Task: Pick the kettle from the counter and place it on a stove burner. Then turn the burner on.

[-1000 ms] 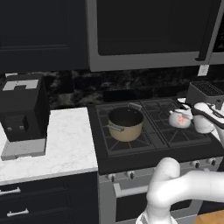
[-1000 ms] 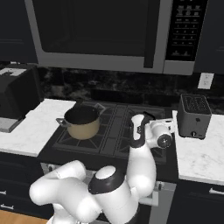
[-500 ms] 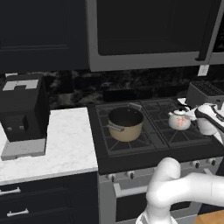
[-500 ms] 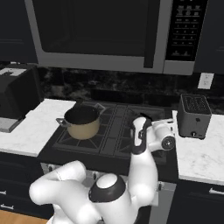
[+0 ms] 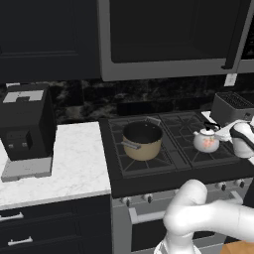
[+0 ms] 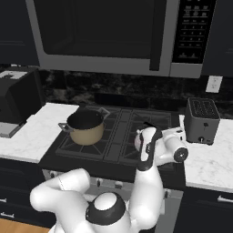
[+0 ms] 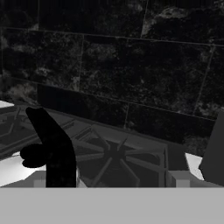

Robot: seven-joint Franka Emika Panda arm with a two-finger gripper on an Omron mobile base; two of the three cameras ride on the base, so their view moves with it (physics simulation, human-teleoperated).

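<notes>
Left base view: gripper (image 5: 222, 131) low over the right side of the black cooktop, reaching in from the right edge. Just beyond the fingertips, touching or nearly so, stands the kettle (image 5: 206, 141), upright on the front right stove burner (image 5: 186, 145), spout turned away from the fingers. Too small here to judge how far apart the fingers stand. Farther off on the kettle's side, well apart from the fingers, a tan pot (image 5: 143, 140) on the left burner. Behind the fingers, a grey toaster (image 5: 232, 106). Far past the pot, the white counter (image 5: 74, 158) with a black coffee machine (image 5: 27, 124) on it.

Right base view: white arm (image 6: 148, 150) rising in front of the cooktop and covering most of the hand. A sliver of the kettle (image 6: 138, 141) peeking out at the arm's left edge, on the grate. Fingers hidden; cannot tell their spread from this side. Pot (image 6: 85, 128) well to the left, toaster (image 6: 201, 120) just to the right on the counter (image 6: 43, 129).

Hand view: gripper (image 7: 118, 179) spread wide, one pale fingertip (image 7: 57, 179) low on the left, the other low on the right, nothing clamped between. Kettle's black handle (image 7: 52, 146) rising right at the left fingertip, in front of it. Between the fingers and beyond, bare burner grate (image 7: 113, 155). Past the right fingertip, the toaster's grey side (image 7: 214, 153). Dark stone backsplash (image 7: 131, 65) behind all.
</notes>
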